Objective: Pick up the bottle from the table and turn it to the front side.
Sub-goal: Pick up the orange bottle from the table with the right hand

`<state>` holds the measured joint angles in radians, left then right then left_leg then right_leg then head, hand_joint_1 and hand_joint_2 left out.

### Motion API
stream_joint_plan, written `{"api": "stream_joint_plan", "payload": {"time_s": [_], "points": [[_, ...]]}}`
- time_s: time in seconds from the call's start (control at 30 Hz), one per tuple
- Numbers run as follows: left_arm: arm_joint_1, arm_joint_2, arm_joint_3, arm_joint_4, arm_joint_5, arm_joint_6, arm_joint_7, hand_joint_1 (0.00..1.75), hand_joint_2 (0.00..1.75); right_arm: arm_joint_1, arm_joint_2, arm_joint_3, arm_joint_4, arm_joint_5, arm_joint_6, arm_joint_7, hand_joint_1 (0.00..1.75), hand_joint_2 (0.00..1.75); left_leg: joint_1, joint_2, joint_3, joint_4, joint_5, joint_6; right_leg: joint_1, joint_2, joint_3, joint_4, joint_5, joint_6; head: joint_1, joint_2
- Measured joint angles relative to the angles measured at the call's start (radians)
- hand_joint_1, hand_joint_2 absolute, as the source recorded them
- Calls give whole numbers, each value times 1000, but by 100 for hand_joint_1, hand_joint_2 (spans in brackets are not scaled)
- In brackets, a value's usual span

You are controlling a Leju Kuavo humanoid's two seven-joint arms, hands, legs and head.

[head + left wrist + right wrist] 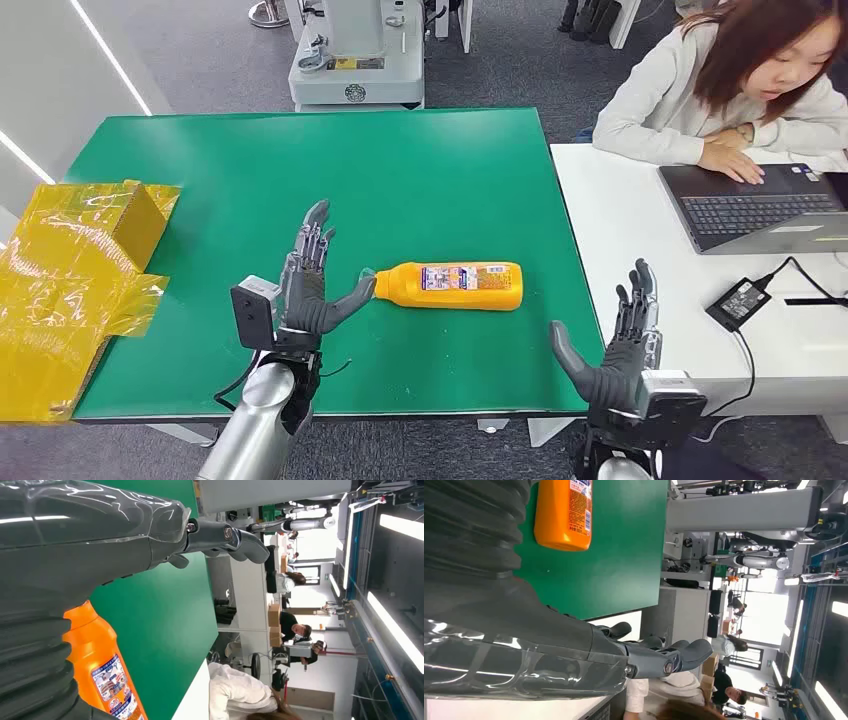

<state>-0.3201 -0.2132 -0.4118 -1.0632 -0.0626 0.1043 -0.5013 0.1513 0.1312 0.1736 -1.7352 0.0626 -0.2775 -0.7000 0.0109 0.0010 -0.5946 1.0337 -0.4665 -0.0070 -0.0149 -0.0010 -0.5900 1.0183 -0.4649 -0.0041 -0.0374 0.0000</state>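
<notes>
1. left hand (305, 285), lower left of centre in the head view, is spread and holds nothing; its thumb tip appears just beside the cap end of the orange bottle (452, 286), and contact cannot be judged.
2. the orange bottle lies on its side on the green table (250, 170), centre frame, cap toward the left, label up.
3. right hand (620, 345), lower right, is spread and empty, well apart from the bottle.
4. handling, as a judgement: stiff, smooth plastic, likely slippery and prone to rolling; wrap the wide body at the label, not the narrow neck.
5. the left wrist view shows the bottle's shoulder beyond the hand, on the table, with a printed label (112, 682); the right wrist view shows the bottle's flat base end (561, 542) clear of the hand.
</notes>
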Motion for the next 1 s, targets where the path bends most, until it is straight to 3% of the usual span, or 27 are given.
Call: {"api": "stream_joint_plan", "payload": {"time_s": [0.73, 1.0], "points": [[5, -2, 8, -12, -22, -12, 8, 0, 175, -13, 0, 5, 18, -3, -33, 0, 0, 175, 0, 0, 0, 0, 0, 0, 0, 0, 0, 0, 0, 0, 0, 0], [2, -6, 9, -9, -21, -13, -1, 0, 175, -71, 0, -1, 115, 48, -34, 1, 0, 175, 0, 0, 0, 0, 0, 0, 0, 0, 0, 0, 0, 0, 0, 0]]}}
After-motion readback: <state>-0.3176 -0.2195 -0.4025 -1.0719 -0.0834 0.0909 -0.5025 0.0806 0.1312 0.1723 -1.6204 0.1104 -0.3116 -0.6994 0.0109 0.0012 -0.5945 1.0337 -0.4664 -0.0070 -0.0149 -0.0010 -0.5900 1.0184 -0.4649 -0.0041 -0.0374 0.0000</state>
